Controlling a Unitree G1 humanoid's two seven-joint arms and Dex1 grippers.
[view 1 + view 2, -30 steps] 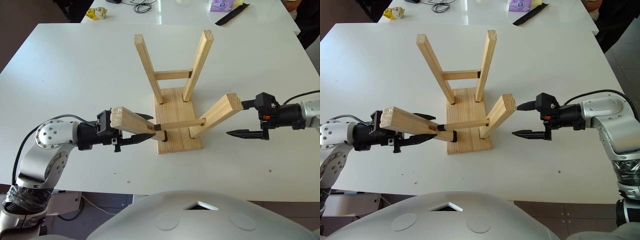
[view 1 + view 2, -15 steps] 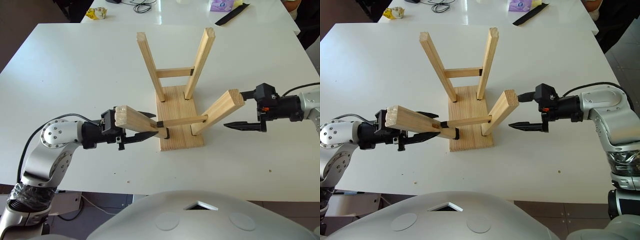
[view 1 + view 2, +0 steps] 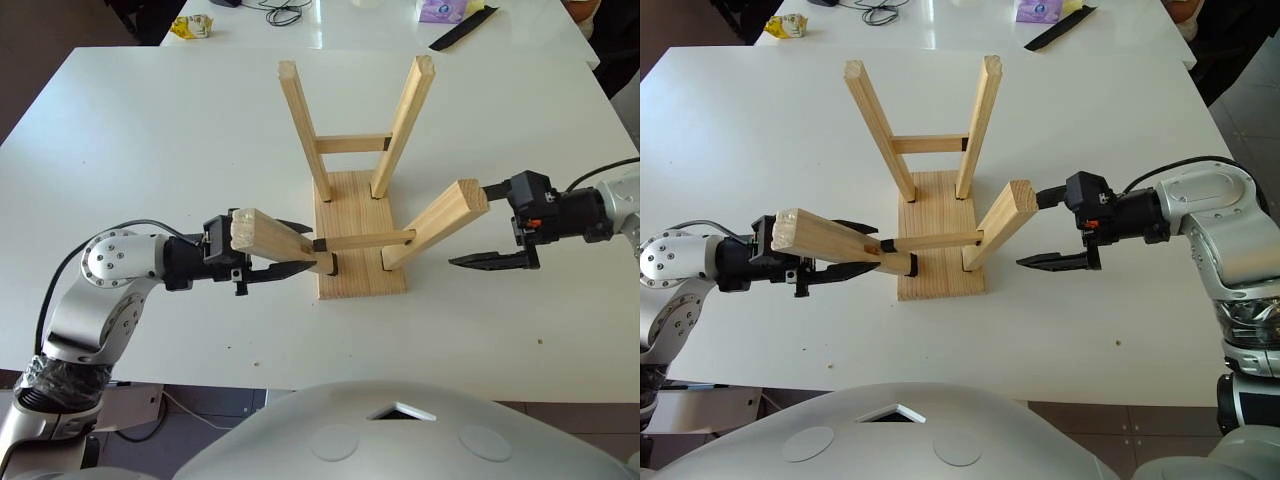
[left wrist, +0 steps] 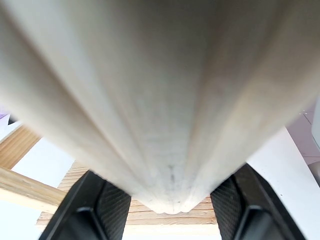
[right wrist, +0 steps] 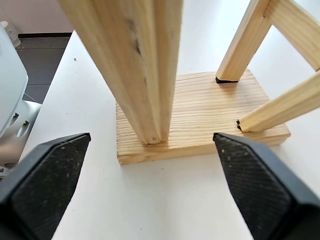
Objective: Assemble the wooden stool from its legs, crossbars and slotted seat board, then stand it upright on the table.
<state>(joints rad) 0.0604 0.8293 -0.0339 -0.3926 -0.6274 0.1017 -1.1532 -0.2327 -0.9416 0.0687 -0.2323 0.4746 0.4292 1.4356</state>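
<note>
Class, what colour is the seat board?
Seat board: pale wood, straight grain; right wrist view.

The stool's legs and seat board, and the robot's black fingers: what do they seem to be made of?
Legs: pale bare wood, possibly pine, with straight grain lines and a matte surface that shows no varnish shine. Seat board: the same light wood, with parallel grain streaks. Fingers: black with finely dimpled pads, probably rubber or plastic. The look alone cannot settle which.

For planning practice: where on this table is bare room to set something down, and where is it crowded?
Free: the table left and right of the far legs, and the near strip before the seat board. Crowded: beside it, with left tool and right tool around the near legs.
</note>
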